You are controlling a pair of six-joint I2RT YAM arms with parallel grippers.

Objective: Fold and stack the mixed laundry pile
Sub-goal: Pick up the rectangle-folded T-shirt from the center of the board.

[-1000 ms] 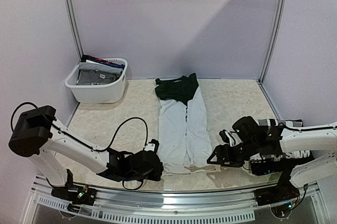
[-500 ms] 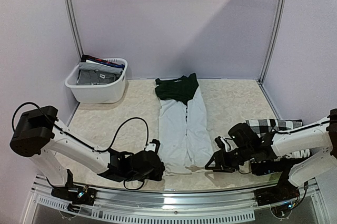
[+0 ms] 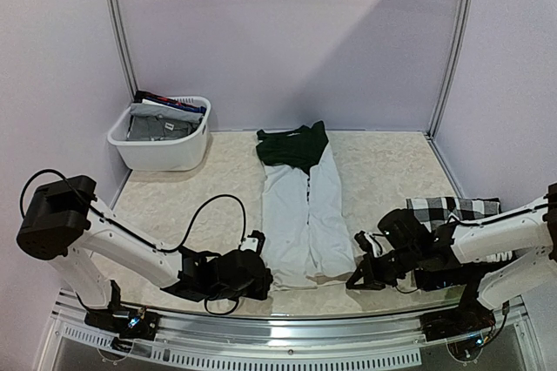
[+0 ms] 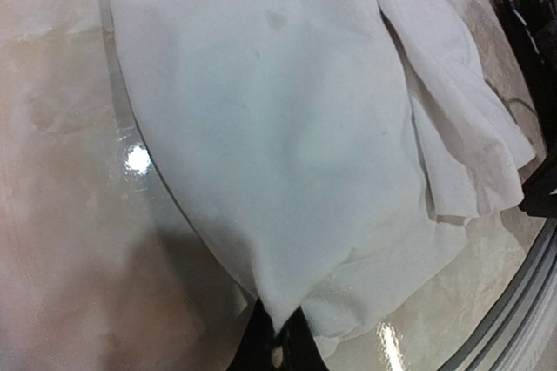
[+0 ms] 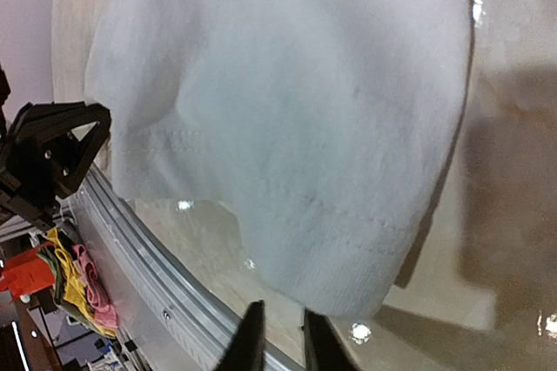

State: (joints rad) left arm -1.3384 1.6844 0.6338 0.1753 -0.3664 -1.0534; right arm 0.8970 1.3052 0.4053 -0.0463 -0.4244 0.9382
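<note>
Right pincer (image 5: 281,326), now slightly open, by one cloth (image 3: 296,214) (white)

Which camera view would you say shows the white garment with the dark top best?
The top external view: the white garment lies full length, dark part at the far end. The left wrist and right wrist views each show only its near hem.

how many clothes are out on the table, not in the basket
2: white garment spread mid-table, checkered shirt at the right edge; more may hide under the right arm.
</note>
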